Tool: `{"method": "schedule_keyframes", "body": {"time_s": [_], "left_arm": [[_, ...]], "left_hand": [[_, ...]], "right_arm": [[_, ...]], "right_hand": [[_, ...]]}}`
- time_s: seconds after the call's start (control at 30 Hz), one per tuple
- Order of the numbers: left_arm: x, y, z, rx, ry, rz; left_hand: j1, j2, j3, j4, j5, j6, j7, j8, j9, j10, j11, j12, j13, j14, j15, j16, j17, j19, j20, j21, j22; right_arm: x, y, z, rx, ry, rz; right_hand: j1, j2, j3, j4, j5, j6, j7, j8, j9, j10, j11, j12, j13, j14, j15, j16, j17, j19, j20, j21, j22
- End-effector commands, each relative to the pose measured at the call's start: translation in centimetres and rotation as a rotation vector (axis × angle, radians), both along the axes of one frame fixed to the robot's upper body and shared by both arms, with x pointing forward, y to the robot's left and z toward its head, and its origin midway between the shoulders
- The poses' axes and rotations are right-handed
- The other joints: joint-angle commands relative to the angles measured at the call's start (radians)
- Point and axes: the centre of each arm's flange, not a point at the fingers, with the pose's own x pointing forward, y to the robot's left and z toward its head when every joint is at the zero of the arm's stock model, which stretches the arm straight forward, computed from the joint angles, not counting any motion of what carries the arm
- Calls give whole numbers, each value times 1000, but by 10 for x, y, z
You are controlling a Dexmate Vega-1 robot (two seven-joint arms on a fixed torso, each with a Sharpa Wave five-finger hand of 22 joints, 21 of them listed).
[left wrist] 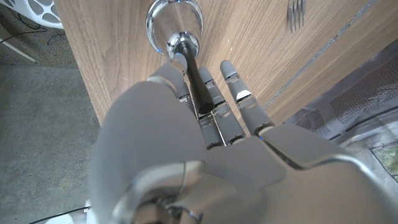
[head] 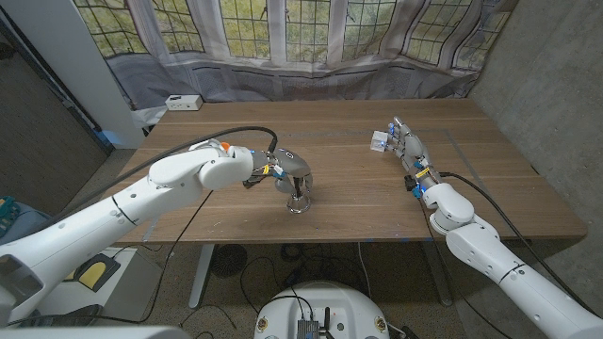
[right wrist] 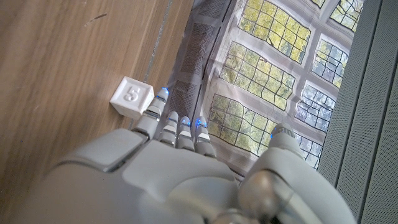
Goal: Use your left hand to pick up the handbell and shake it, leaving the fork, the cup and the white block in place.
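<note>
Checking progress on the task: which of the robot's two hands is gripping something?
The left hand: its fingers wrap the dark handle of the shiny silver handbell. The right hand holds nothing, its fingers straight beside the small white block.

- The handbell point(head: 300, 200) stands on the wooden table point(head: 349, 202), near the table's front edge and a little left of its middle.
- The left hand point(head: 281, 171) sits directly above the handbell, wrapped around its handle, which runs up between the fingers point(left wrist: 239, 99).
- The fork point(left wrist: 296, 14) lies on the table beyond the handbell, apart from it.
- The white block point(head: 379, 142) lies right of the handbell and farther back, well apart from it.
- The right hand point(head: 408, 151) lies just right of the white block, its fingertips point(right wrist: 160, 96) just beside the block.
- A small box point(head: 183, 102) sits at the table's back left corner, far behind and left of the handbell.
</note>
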Motion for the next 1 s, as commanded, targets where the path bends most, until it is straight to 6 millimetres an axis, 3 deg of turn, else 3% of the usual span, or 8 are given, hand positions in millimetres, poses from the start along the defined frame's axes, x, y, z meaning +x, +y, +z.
{"method": "schedule_keyframes", "body": {"time_s": [0.03,0.5,1.0], "left_arm": [[2,1,3,8,-24,20],[5,0,1,6,5,15],[6,-1,-3,-12,42,17]], "left_hand": [[-6,0,-4,-1,-1,-2,-5,-1,2,0,-1,1,4,-3,-16,2,3,-3,2,-1,2],[-3,6,-1,-6,2,6,0,0,4,4,0,2,9,11,-23,7,0,9,2,4,1],[14,25,19,-17,5,87,9,25,10,93,-5,31,26,122,-56,33,-11,81,-30,37,3]], "right_arm": [[-1,-2,-1,-3,7,-8],[-1,-3,-1,2,3,-10],[0,-2,-2,1,7,-1]], "right_hand": [[12,1,-2,-3,-2,5,-5,0,4,0,-5,-3,5,3,-2,-2,4,3,7,-1,2],[14,2,-2,-4,-2,5,-5,0,4,0,-4,-3,5,3,-1,-2,4,4,7,-1,2],[15,2,-2,-4,-3,3,-6,0,4,0,-5,-3,5,1,-3,-3,4,3,8,-1,2]]}}
